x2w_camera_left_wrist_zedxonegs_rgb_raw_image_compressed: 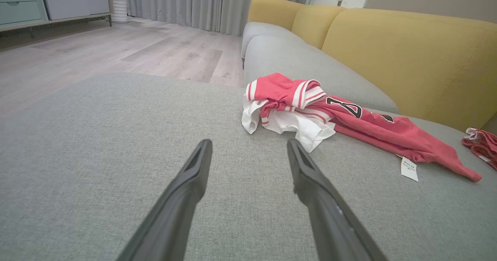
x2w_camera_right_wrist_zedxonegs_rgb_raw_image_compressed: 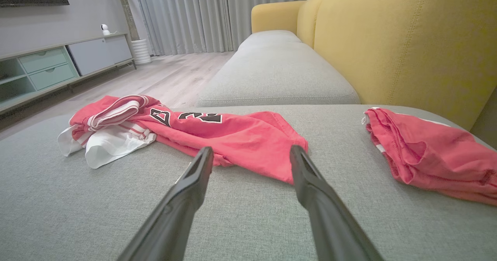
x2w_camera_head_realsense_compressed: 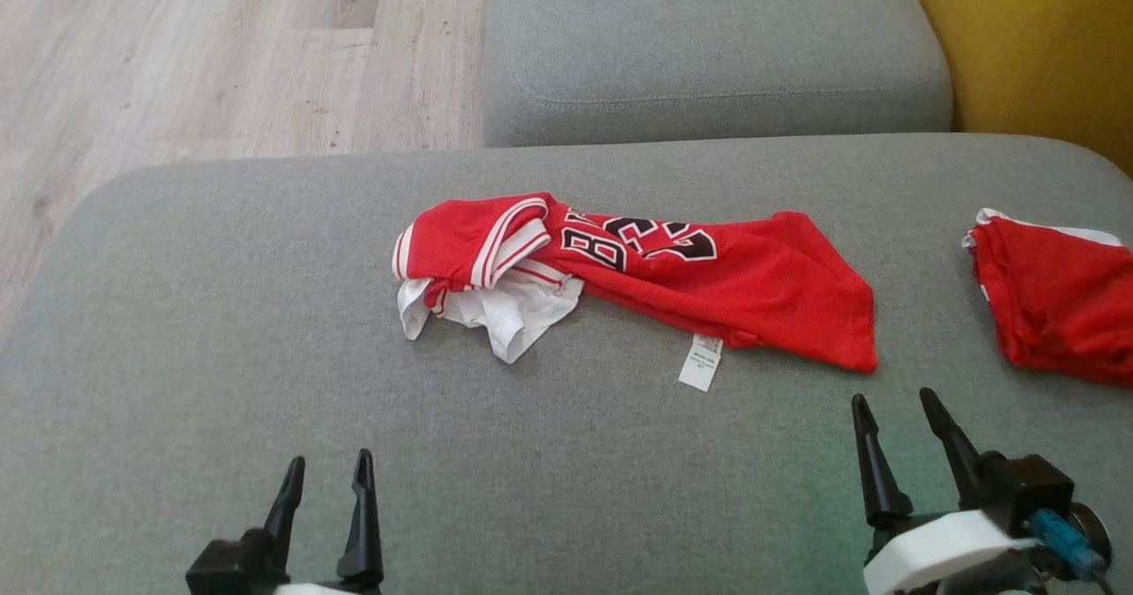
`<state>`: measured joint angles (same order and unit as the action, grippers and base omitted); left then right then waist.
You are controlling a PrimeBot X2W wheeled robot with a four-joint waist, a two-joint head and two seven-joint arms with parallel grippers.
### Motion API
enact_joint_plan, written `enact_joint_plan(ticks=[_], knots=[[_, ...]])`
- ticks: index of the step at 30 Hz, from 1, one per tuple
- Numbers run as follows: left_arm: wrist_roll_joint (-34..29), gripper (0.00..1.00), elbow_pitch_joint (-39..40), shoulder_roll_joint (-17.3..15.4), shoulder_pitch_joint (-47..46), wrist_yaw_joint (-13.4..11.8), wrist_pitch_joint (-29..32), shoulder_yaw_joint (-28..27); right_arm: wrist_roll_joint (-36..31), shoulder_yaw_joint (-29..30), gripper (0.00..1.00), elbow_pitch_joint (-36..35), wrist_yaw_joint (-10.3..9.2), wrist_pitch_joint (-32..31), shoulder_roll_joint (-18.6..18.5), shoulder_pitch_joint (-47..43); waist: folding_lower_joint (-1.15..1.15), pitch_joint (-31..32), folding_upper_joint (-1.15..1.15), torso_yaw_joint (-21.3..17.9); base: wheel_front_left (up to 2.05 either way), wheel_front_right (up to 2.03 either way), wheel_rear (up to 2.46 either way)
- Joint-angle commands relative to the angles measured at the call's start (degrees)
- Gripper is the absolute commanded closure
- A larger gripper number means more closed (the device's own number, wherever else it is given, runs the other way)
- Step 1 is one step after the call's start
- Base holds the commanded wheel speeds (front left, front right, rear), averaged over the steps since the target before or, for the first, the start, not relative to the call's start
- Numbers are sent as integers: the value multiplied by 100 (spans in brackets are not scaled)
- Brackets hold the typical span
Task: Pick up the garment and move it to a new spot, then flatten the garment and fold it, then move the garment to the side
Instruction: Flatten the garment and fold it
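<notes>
Garment (x2w_camera_head_realsense_compressed: 708, 285) lies crumpled on the sofa (x2w_camera_head_realsense_compressed: 221, 312); left hand (x2w_camera_head_realsense_compressed: 329, 460) at 7 o'clock, right hand (x2w_camera_head_realsense_compressed: 892, 397) at 5, both spread, empty.

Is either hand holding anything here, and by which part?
Nothing is held. The left hand and right hand are open and empty, short of the red jersey.

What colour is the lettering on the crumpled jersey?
The lettering is black, outlined white; head view shows best.

Second red garment (x2w_camera_head_realsense_compressed: 1058, 303), 3 o'clock: cut by frame edge. Jersey (x2w_camera_head_realsense_compressed: 735, 285) lettering partly folded under; tag (x2w_camera_head_realsense_compressed: 701, 362) print illegible.
</notes>
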<state>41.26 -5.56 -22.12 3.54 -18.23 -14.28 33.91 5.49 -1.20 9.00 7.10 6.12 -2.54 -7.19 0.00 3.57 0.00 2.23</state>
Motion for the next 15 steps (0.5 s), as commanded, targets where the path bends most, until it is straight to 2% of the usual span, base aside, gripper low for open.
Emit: enact_joint_plan(ticks=[1,9,15], knots=[[-29,0,133,-56,-243,-28,-50,-221,11,-118,0,-165,39,80,-33,248,0,-6,0,2,0,0,0],[-54,0,159,-96,-307,-42,-23,-204,-9,-115,0,-158,39,86,-33,297,0,-95,0,8,0,0,0],[-212,0,213,-77,-702,21,161,-34,-63,-148,0,-252,39,47,-33,406,0,-336,0,-90,0,0,0]])
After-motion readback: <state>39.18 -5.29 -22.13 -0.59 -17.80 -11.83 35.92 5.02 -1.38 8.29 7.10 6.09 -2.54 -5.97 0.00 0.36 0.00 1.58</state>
